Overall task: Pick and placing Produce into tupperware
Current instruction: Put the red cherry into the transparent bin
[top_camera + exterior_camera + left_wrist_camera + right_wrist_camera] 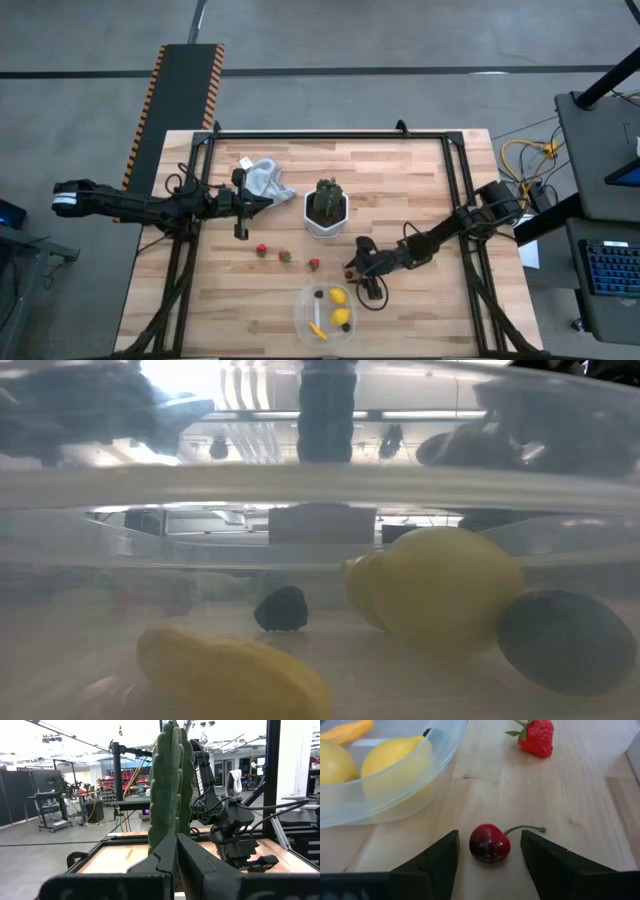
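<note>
The clear round tupperware [325, 312] stands near the table's near edge and holds two yellow lemons [395, 755], a thin yellow piece [317, 328] and dark berries [281, 609]. Three red strawberries [285, 256] lie in a row on the wood left of my right gripper. A dark red cherry [490, 842] with a stem lies on the table between the open fingers of my right gripper [490, 836], which do not touch it. My left gripper [268, 202] is shut and hovers left of the potted plant [326, 205].
A white hexagonal pot with a spiky green plant [170, 785] stands mid-table, straight in front of the left gripper. A crumpled grey cloth [265, 178] lies toward the far left. One strawberry [537, 737] lies just beyond the cherry. A black frame edges the table [420, 165].
</note>
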